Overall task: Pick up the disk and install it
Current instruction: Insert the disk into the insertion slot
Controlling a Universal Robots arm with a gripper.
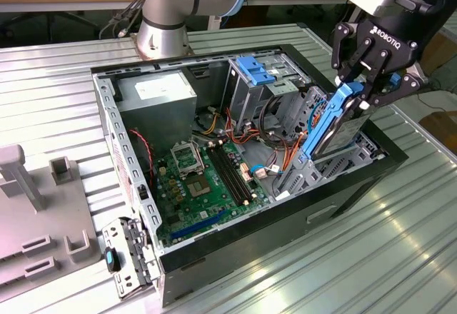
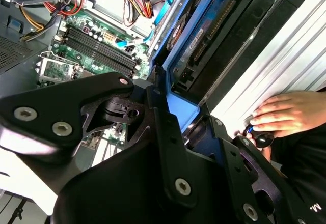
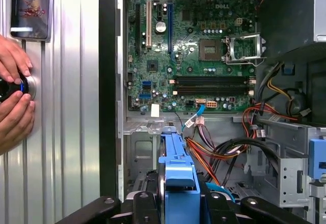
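Note:
The disk, a dark grey drive in a bright blue carrier, hangs tilted on edge over the drive bay at the exterior view's right end of the open computer case. Its lower corner dips inside the case, beside the orange cables. My gripper is shut on the disk's upper end. In the first wrist view the blue carrier runs straight out from between my black fingers. In the second wrist view the disk slants away toward the case's edge.
The motherboard lies on the case floor, with a metal cage topped by a blue latch behind it. A person's hands rest on a black knob on the metal table beside the case. Grey fixtures stand at the exterior view's left.

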